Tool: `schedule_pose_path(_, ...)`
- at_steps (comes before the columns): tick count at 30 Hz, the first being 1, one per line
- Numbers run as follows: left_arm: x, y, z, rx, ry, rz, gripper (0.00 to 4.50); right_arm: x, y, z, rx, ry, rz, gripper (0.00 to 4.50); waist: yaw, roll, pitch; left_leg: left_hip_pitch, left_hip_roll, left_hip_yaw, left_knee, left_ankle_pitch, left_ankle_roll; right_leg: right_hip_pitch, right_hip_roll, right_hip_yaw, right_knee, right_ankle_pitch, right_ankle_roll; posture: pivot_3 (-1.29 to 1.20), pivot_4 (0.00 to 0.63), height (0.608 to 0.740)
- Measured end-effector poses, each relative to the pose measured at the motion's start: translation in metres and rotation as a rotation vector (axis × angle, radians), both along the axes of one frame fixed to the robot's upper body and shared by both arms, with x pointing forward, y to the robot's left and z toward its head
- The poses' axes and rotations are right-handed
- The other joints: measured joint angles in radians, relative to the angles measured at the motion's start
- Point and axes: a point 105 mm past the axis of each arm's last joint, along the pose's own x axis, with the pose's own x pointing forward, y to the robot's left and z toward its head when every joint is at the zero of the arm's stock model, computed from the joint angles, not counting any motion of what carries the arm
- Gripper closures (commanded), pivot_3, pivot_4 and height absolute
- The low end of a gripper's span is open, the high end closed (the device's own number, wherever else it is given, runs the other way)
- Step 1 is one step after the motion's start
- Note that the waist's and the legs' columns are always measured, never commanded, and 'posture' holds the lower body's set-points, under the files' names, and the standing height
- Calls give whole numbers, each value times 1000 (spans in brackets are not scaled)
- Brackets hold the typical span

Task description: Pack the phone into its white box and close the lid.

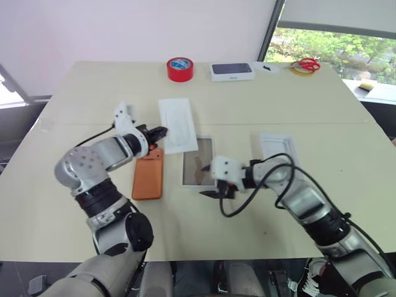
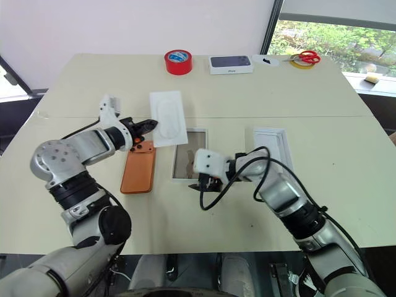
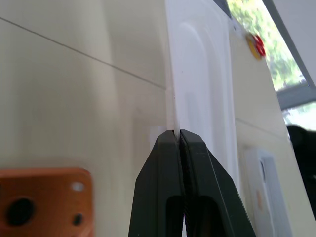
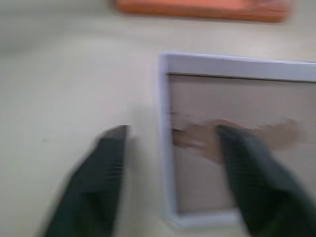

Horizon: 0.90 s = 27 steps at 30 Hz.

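The orange phone (image 1: 148, 174) lies flat on the table, camera end away from me. Just to its right sits the open white box (image 1: 198, 162), a white rim around a brownish inside. My left gripper (image 1: 162, 132) hangs above the phone's far end, shut on the edge of a thin white moulded insert (image 1: 178, 125) that it holds off the table. My right gripper (image 1: 215, 192) is open at the box's near edge. In the right wrist view one finger is over the box's inside and the other over bare table. A white lid (image 1: 276, 149) lies to the right.
At the far edge stand a red tape roll (image 1: 180, 68), a white box with a dark phone picture (image 1: 232, 71) and red scissors (image 1: 307, 64). A black cable (image 1: 260, 179) loops around my right forearm.
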Motion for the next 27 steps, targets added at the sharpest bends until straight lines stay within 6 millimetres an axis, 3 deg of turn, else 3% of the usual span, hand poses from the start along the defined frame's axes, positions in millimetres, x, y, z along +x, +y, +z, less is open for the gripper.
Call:
schedule_pose_path(5,-13,-25,-20,19,52,-58,4500,5,-58,25,53,-30,-194,539,0,0,0,0,0,0,0,-1,2,0,0,0,0,0,0,0,150,730)
schedule_pose_path(8,-19,-32,-31,66,76,-73,4500,3,-75,24,72,-18,-254,539,-8,0,0,1,0,0,-1,-2,3,0,1,0,0,0,0,0,150,730)
schedule_pose_path(27,-31,-45,-45,198,91,-138,4500,4,-77,23,90,-48,-277,539,0,0,0,0,0,0,-1,-2,3,0,0,0,0,0,0,0,150,730)
